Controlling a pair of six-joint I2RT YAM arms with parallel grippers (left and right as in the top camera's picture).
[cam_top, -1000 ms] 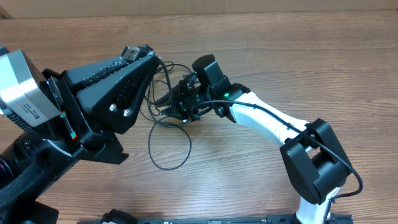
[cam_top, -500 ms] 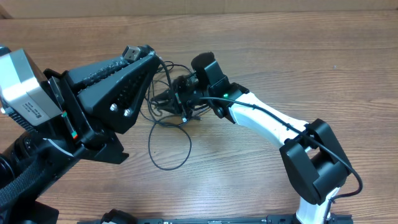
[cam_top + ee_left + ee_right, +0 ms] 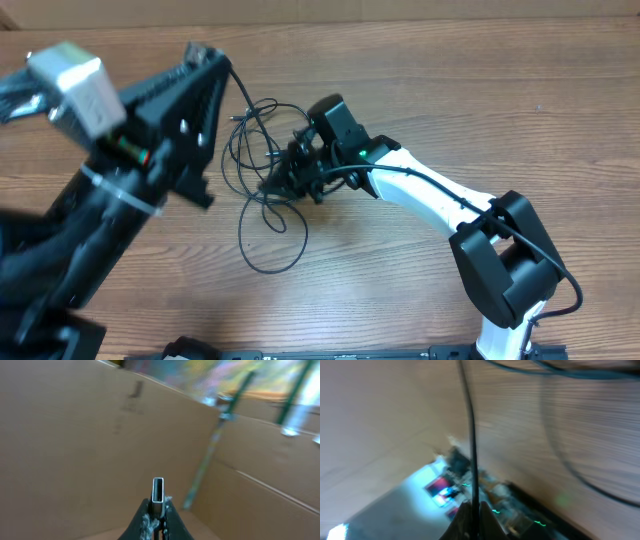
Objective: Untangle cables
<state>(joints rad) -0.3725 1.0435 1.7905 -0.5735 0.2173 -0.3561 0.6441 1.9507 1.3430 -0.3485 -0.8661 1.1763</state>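
Thin black cables (image 3: 262, 150) lie looped and tangled on the wooden table between my two arms, with one long loop (image 3: 272, 240) trailing toward the front. My left gripper (image 3: 196, 52) is raised and shut on a silver plug tip (image 3: 158, 492), which stands up between its fingers in the left wrist view. My right gripper (image 3: 275, 180) is low in the tangle and shut on a black cable strand (image 3: 470, 445), which runs straight up out of the closed fingers in the blurred right wrist view.
A cardboard wall (image 3: 70, 445) fills the left wrist view beyond the plug. The left arm's big black body (image 3: 120, 190) covers the table's left side. The white right arm (image 3: 440, 195) crosses from the right base (image 3: 505, 270).
My left arm has swung slightly down and to the left with the plug tip, pulling its cable out of the tangle. My right gripper has shifted slightly down and closed on the strand.
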